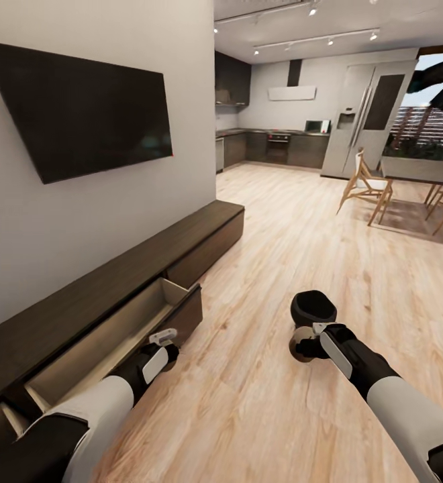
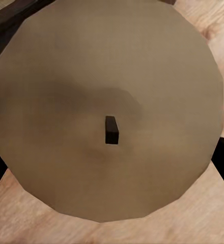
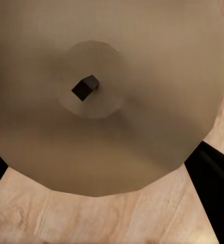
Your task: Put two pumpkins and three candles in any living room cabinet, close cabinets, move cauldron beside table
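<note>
Two candles are held: the left hand [image 1: 162, 339], lower left beside the cabinet's [image 1: 114, 295] open drawer [image 1: 107, 335], pinches one candle [image 2: 107, 109]; the right hand [image 1: 309, 345], lower centre-right over the floor [image 1: 282, 268], pinches another candle [image 3: 102, 101].

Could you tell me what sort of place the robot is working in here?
Most likely an open-plan home: a living area with a wall-mounted television above a long low cabinet, a kitchen with a refrigerator beyond, and a dining table with chairs to the right.
</note>
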Robot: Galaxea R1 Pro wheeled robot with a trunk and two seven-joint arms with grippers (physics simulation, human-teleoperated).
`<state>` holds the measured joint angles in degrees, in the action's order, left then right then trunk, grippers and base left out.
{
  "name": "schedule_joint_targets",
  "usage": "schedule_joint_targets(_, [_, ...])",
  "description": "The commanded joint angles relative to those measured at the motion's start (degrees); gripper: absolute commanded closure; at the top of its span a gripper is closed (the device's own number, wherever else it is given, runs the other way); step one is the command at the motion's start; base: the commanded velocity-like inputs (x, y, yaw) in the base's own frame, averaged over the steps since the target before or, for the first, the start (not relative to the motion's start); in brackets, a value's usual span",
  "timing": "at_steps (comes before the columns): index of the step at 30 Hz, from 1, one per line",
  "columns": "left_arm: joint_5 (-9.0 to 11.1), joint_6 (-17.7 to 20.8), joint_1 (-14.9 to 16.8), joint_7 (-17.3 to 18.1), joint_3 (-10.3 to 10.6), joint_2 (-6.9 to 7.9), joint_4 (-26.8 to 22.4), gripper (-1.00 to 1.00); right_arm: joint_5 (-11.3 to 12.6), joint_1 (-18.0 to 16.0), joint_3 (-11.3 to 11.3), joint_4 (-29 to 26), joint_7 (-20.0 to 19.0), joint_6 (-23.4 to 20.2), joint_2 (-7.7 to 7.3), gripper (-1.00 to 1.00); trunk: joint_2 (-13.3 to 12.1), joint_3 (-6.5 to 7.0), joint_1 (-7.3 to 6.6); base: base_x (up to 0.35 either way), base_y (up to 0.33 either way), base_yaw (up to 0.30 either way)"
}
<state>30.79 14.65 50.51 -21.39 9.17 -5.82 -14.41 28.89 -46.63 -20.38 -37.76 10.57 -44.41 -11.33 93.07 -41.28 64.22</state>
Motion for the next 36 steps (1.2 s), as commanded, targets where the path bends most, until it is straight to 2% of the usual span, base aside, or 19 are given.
schedule_joint_targets(1, [0.3,0.2,0.0,-0.4,0.5,0.02,-0.1,1.0,0.6,0.0,-0.4,-0.1,0.5,-0.2,-0.09,1.0,0.0,0.01,0.0,0.0,0.0,0.217])
schedule_joint_targets(10, [0.3,0.0,0.0,-0.2,0.5,0.02,1.1,1.0,0.5,0.0,-0.4,-0.1,0.5,-0.2,-0.09,1.0,0.0,0.58,0.0,0.0,0.0,0.218])
schedule_joint_targets(15, [0.3,-0.1,0.0,-0.2,0.5,0.02,1.2,1.0,0.5,0.0,-4.2,-0.1,0.5,0.0,-0.09,1.0,0.0,0.88,0.0,0.0,0.0,0.224])
schedule_joint_targets(18, [0.3,-0.1,0.0,-0.2,0.5,0.02,1.2,1.0,0.5,0.0,-5.6,-0.1,0.5,1.0,-0.09,1.0,0.0,1.06,0.0,0.0,-0.002,0.225])
schedule_joint_targets(29, [0.3,-0.1,0.0,-0.2,0.4,0.02,1.3,1.0,0.6,0.0,-6.1,-0.1,0.5,1.8,-0.09,1.0,0.0,1.73,0.0,0.0,-0.18,0.226])
schedule_joint_targets(36, [0.3,-0.1,0.0,-0.2,0.4,0.02,1.2,1.0,0.6,0.0,-6.2,0.0,0.5,1.8,-0.09,1.0,0.0,2.18,0.0,0.0,-0.031,0.226])
